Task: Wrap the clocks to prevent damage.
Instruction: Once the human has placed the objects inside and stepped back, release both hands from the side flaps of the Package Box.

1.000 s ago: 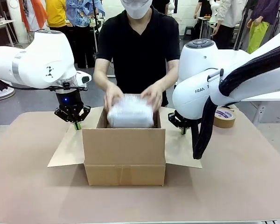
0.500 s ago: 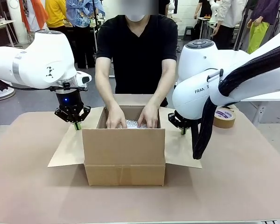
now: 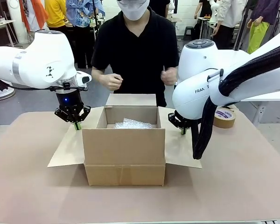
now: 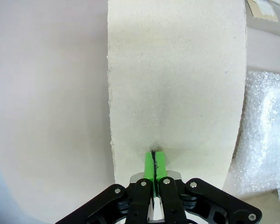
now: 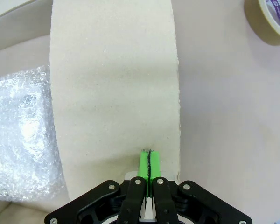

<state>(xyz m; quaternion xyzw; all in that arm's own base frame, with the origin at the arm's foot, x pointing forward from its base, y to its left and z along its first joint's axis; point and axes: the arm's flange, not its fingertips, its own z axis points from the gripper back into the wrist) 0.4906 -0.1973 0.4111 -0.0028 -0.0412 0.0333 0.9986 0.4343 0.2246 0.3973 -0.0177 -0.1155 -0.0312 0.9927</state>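
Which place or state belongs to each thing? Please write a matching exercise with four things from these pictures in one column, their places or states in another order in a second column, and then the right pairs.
Things
1. bubble-wrapped bundle
2. tape roll
3. left hand
4. right hand

Places or states
A. on the table, right of the cardboard box
B. shut, tips on the right flap
C. inside the open box
D. shut, tips on the left flap

Pairs: 1-C, 2-A, 3-D, 4-B
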